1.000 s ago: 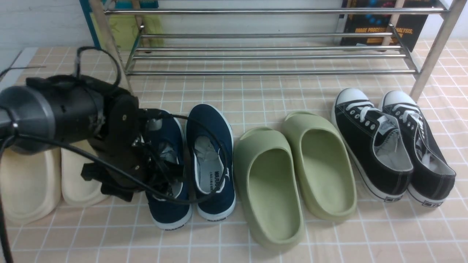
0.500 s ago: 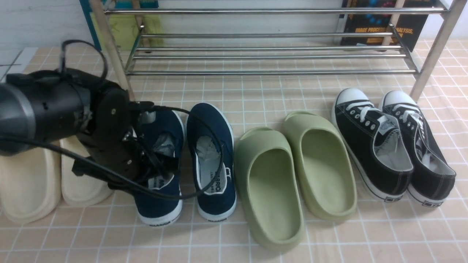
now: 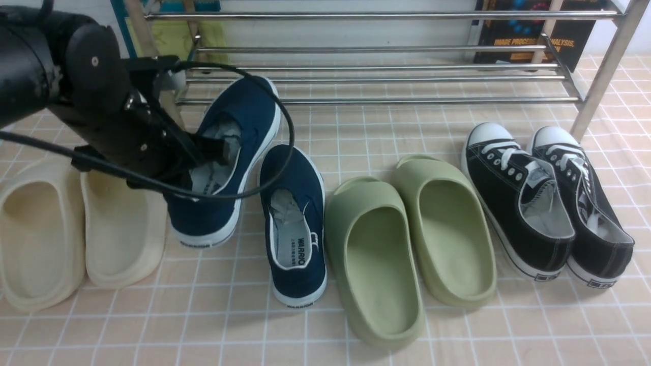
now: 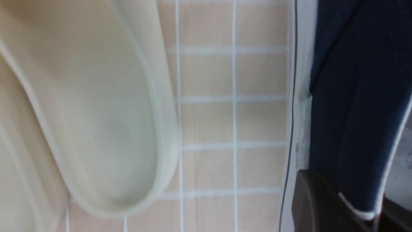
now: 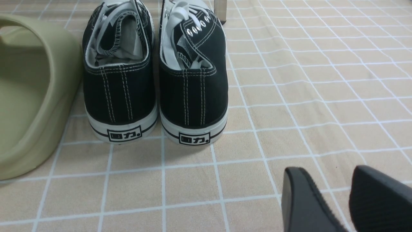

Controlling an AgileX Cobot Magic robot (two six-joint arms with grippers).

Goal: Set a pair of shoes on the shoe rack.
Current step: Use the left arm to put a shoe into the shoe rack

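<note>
My left gripper (image 3: 203, 152) is shut on the side wall of one navy-blue slip-on shoe (image 3: 239, 117) and holds it lifted and tilted, toe pointing toward the silver shoe rack (image 3: 407, 100). In the left wrist view the shoe's navy wall (image 4: 347, 96) sits between the dark fingers (image 4: 309, 203). The other navy shoe (image 3: 292, 168) lies flat on the tiled surface, its grey "WARRIOR" insole showing. My right gripper (image 5: 325, 170) is open and empty, low over the tiles to the right of the black sneakers; it does not show in the front view.
Cream foam slides (image 3: 76, 229) lie at the left, green slides (image 3: 407, 239) in the middle, black lace-up sneakers (image 3: 539, 198) at the right near the rack's slanted leg (image 3: 600, 76). A dark book (image 3: 529, 35) stands behind the rack.
My left gripper has lifted the left navy shoe off the surface and carried it up and back toward the rack. The other shoes have stayed put.
</note>
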